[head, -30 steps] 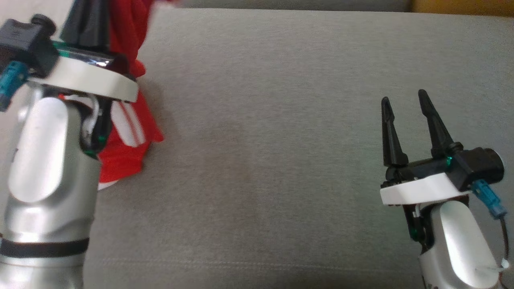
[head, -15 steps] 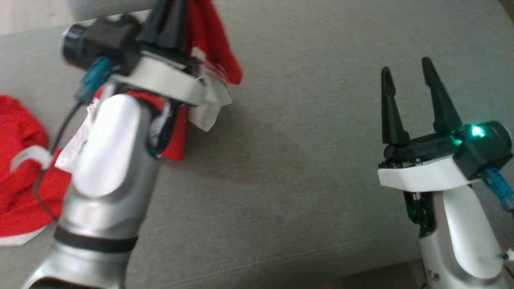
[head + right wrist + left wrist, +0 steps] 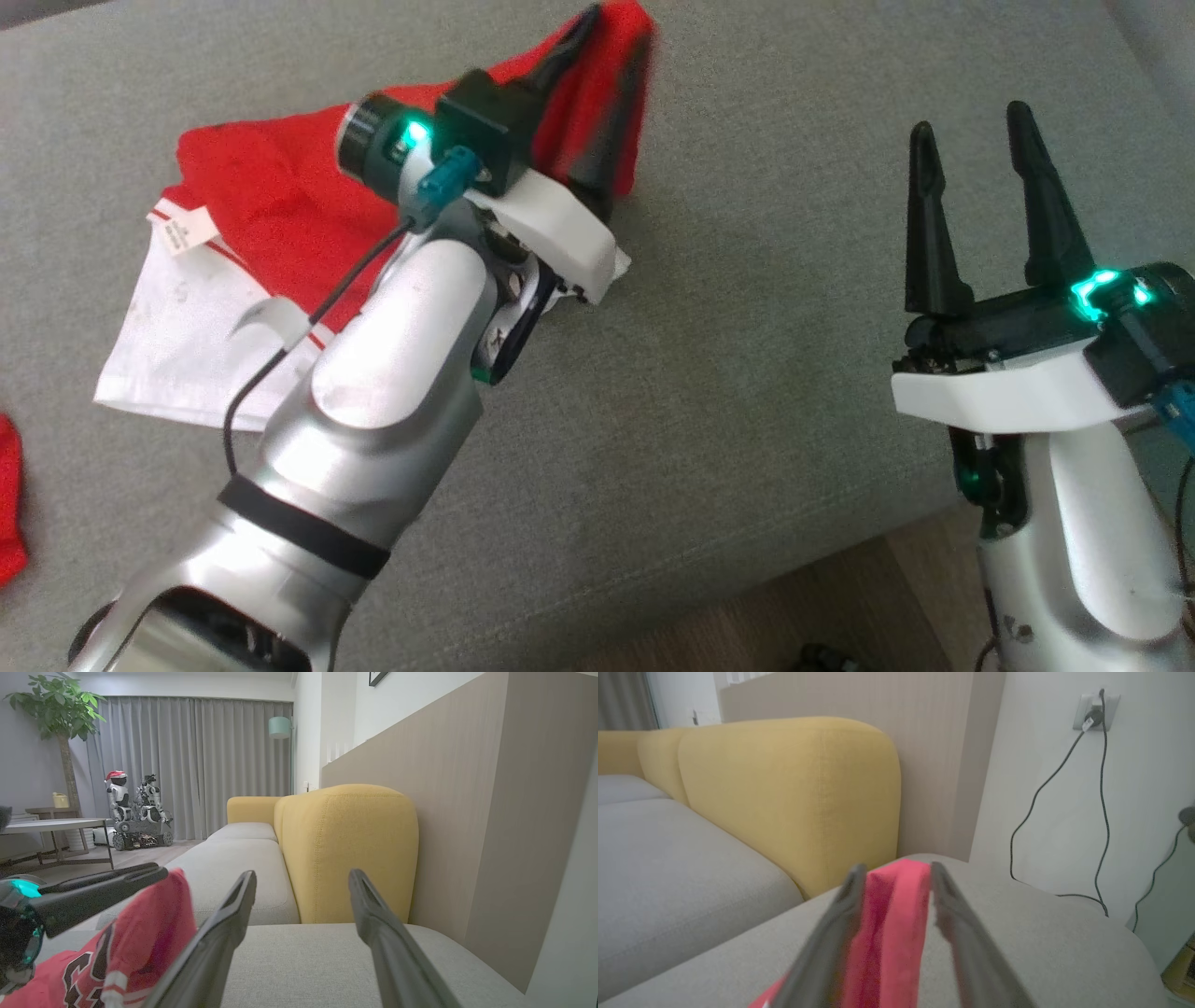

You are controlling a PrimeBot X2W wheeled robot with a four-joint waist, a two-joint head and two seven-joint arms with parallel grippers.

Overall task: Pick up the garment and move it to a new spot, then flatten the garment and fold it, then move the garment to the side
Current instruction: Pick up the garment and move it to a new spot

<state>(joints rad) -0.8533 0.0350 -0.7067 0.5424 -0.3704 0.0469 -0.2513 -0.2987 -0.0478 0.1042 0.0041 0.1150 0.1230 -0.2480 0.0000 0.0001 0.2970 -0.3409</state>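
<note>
The garment (image 3: 271, 201) is red with a white lining and a tag, and most of it lies spread on the grey sofa cushion (image 3: 747, 327). My left gripper (image 3: 616, 33) is opening around one red corner, which is still raised at the garment's right end. In the left wrist view the red cloth (image 3: 892, 914) fills the gap between the two fingers of the left gripper (image 3: 896, 868). My right gripper (image 3: 971, 117) stands open and holds nothing, well to the right of the garment. The right wrist view shows the right gripper (image 3: 302, 873) open, with the garment (image 3: 140, 942) and the left gripper's fingers (image 3: 103, 886) at its left.
Another red cloth (image 3: 7, 504) lies at the far left edge. The cushion's front edge meets a wooden floor (image 3: 794, 607) at the lower right. A yellow backrest (image 3: 784, 793) rises behind the cushion, and cables (image 3: 1101, 812) hang from a wall socket.
The head camera has swung, so the whole picture has shifted. My left gripper has lowered the hanging garment, most of which now lies spread on the cushion. The right gripper stays open.
</note>
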